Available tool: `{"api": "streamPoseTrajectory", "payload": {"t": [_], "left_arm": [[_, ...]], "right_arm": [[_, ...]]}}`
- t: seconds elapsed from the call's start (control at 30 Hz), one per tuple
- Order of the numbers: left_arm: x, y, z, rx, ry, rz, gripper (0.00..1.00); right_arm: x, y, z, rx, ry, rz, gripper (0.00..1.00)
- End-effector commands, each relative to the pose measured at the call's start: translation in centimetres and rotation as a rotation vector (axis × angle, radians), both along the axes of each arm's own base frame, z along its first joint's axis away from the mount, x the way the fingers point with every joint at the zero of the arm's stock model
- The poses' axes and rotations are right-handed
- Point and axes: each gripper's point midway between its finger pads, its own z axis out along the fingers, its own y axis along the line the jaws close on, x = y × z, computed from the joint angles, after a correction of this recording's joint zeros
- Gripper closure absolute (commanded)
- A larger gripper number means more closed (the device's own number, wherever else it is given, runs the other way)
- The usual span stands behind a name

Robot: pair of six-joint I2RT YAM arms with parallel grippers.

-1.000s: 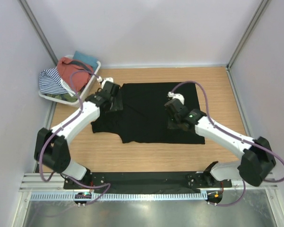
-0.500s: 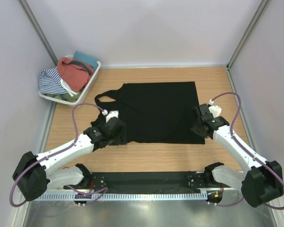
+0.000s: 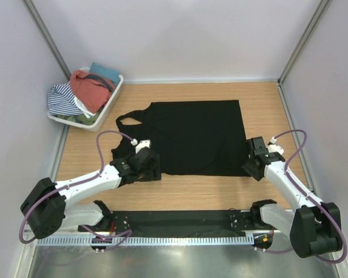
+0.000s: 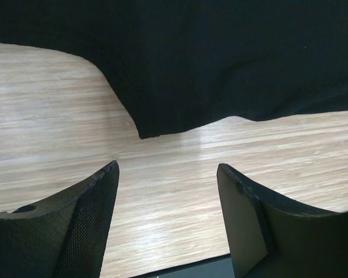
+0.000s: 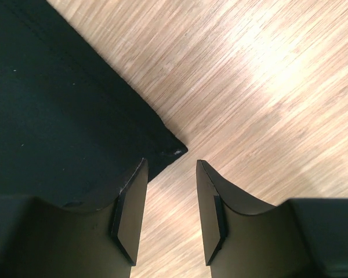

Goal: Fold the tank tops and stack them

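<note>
1. From the top camera I see the black tank top (image 3: 191, 136) spread flat in the middle of the tabletop (image 3: 267, 110), straps towards the left. The rust-red tank top (image 3: 90, 90) lies heaped in the white basket (image 3: 115, 92) at the far left corner. The left gripper (image 3: 146, 165) sits at the black top's near left corner and the right gripper (image 3: 252, 162) at its near right corner.
2. On the left wrist camera, the left gripper (image 4: 167, 168) has its jaws spread wide over bare wood, gripping nothing. The black tank top's (image 4: 220, 58) underarm corner lies just ahead.
3. On the right wrist camera, the right gripper (image 5: 171, 163) has its jaws apart and empty. The black tank top's (image 5: 52, 116) corner lies just ahead of them.
</note>
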Motion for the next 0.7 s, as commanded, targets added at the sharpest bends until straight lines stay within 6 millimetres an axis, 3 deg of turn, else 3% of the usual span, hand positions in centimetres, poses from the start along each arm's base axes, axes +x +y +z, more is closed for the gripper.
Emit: {"api": "streamPoseTrajectory", "payload": {"t": [0.0,0.4,0.67], "left_arm": [[1.0,-1.2,0.5,-0.041,-0.037,0.003,0.31],[1.4,-1.2,0.3,-0.017,-0.045,-0.002,0.31],[1.7,-1.6,0.3,-0.029,-0.05,0.004,0.31]], "right_arm": [[1.3,0.0,-0.4,0.018,-0.053,-0.042,0.56],[1.5,0.1,-2.6,0.032,-0.044,-0.076,0.63],[2.2,-0.5,-2.3,0.01,-0.053,-0.089,0.92]]}}
